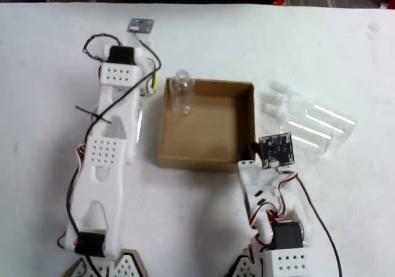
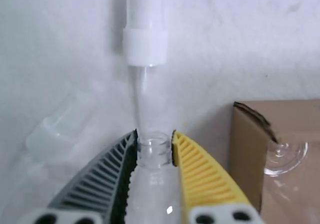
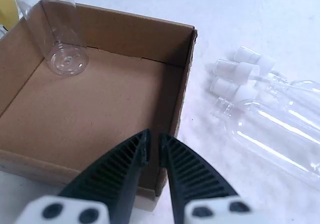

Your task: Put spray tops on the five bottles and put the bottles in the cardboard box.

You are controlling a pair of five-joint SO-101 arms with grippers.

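**Q:** What are your left fingers holding, and why there?

**A:** Your left gripper (image 2: 154, 136) has its fingers closed on the neck of a clear bottle (image 2: 152, 184), just under the open mouth. This grip probably serves to keep the mouth steady and uncovered. A spray top (image 2: 145, 44) lies straight ahead on the table (image 1: 49, 55), with its tube aimed at the mouth. You cannot tell whether the tube's tip is already inside.

**Q:** And the right side?

**A:** Your right gripper (image 3: 154, 149) hangs over the near wall of the cardboard box (image 3: 115, 29). Its fingers are a narrow slit apart and hold nothing. It seems parked where it can help with the top or reach for stock.

**Q:** Where does the rest stand?

**A:** One boxed bottle (image 3: 62, 49) leans in the far corner of the box, leaving floor space open. Two open bottles (image 3: 270, 129) lie side by side on the table beside the box, on the right arm's side, with three loose spray tops by their necks.
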